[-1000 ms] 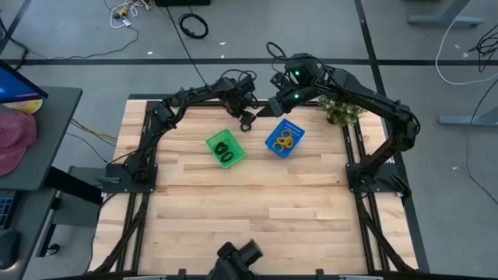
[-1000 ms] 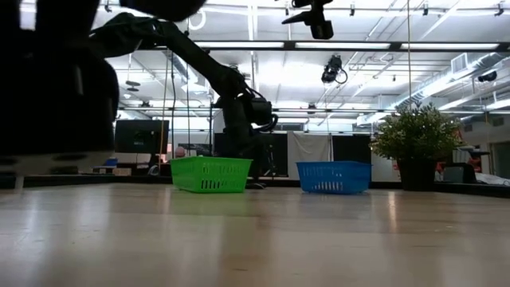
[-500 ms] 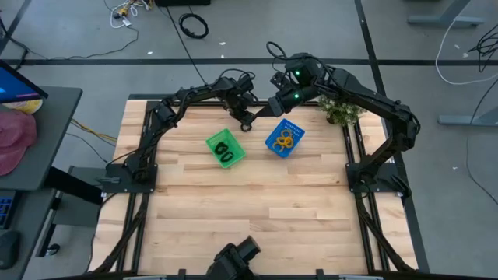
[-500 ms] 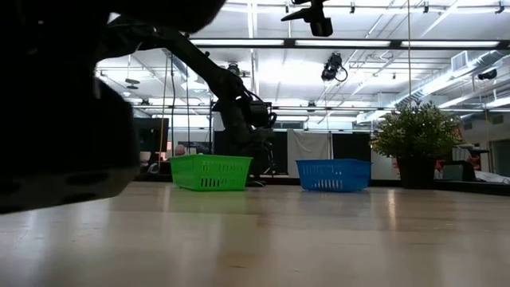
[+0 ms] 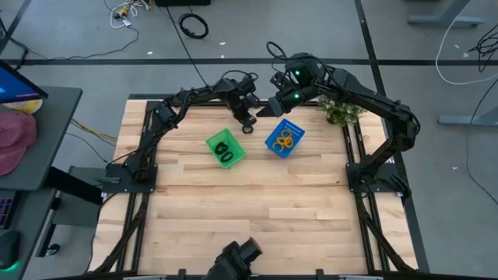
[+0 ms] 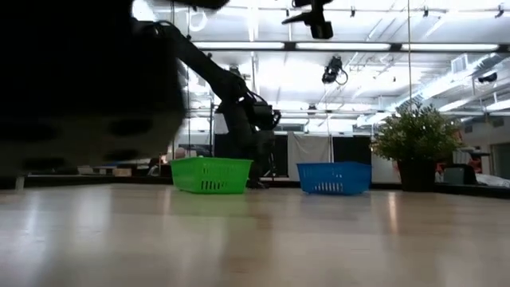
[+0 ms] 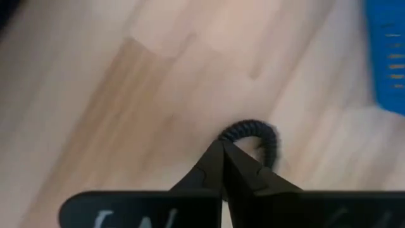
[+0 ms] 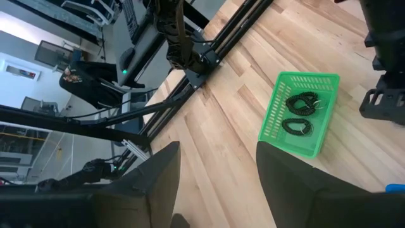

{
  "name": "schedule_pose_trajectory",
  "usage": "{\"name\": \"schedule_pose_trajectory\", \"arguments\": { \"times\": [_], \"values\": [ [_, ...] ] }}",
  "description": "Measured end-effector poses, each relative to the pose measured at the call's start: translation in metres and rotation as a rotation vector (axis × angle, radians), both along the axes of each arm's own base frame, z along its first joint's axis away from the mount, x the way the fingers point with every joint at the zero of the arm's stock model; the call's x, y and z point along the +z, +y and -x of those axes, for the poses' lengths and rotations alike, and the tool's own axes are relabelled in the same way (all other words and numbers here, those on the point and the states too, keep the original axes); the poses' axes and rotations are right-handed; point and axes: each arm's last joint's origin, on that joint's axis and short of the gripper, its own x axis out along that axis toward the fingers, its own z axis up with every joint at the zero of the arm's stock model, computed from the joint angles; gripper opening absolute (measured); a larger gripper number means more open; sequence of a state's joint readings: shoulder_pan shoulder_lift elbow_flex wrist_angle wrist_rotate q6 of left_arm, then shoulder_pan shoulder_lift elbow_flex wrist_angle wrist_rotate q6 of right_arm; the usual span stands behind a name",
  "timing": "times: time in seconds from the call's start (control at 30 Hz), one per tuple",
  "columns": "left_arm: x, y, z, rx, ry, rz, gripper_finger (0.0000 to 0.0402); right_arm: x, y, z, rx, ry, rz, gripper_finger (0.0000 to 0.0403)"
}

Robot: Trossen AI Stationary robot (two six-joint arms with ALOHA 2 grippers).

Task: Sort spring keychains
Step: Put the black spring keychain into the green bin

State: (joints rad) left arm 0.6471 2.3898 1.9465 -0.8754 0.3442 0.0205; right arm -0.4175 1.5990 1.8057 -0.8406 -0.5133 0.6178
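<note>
Change: my left tool (image 5: 247,124) had snapped its fingers together within the last second; a moment before they stood wide, hanging over the same patch near the desk's far edge.
Left tool: closed, fingertips meeting on the rim of a black spring keychain (image 7: 253,135) that lay on the bare wood of the desk (image 5: 257,194). I judged it a pinch on the coil, though I could not tell how firmly the tips had it.
Green basket (image 5: 226,148): near the far edge, left of the middle, just beside my left tool on the near side. Two black keychains (image 8: 299,114) already lay in it.
Held keychain: between the two baskets, close to the desk's far edge; in the left wrist view the blue wall showed just beside it.
Blue basket (image 5: 284,138): right of the green one, holding the orange keychains (image 5: 285,141).
Right tool (image 8: 215,183): fingers half open, nothing between them, waiting above the far edge by the blue basket, unmoved over that second.
Plant (image 5: 340,111): at the far right corner, clear of the work.
Meaning: with the black coil pinched, the pick looked done; what remained for this piece was a lift and a short carry to the green basket.
Risk: a thin springy loop caught at the tips could slip out on the lift.
</note>
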Motion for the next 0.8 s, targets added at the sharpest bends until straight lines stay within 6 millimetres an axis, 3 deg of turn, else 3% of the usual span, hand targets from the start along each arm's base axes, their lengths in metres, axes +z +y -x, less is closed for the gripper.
{"name": "schedule_pose_trajectory", "arguments": {
  "times": [0.23,0.4,0.63,0.8],
  "values": [
    [0.007,0.005,0.020,-0.018,0.148,-0.060,0.0002,0.000,0.000,0.000,0.008,-0.003,0.015,0.0208],
    [0.050,0.003,0.025,-0.059,0.123,-0.215,0.0001,0.000,-0.001,0.000,0.016,-0.006,0.029,0.0208],
    [0.084,0.009,0.041,-0.015,0.087,-0.279,0.0001,0.000,-0.006,0.002,0.006,-0.009,0.040,0.0208],
    [0.084,0.007,0.040,0.030,0.078,-0.236,0.0025,0.000,-0.009,0.003,0.000,-0.012,0.044,0.0208]
  ]
}}
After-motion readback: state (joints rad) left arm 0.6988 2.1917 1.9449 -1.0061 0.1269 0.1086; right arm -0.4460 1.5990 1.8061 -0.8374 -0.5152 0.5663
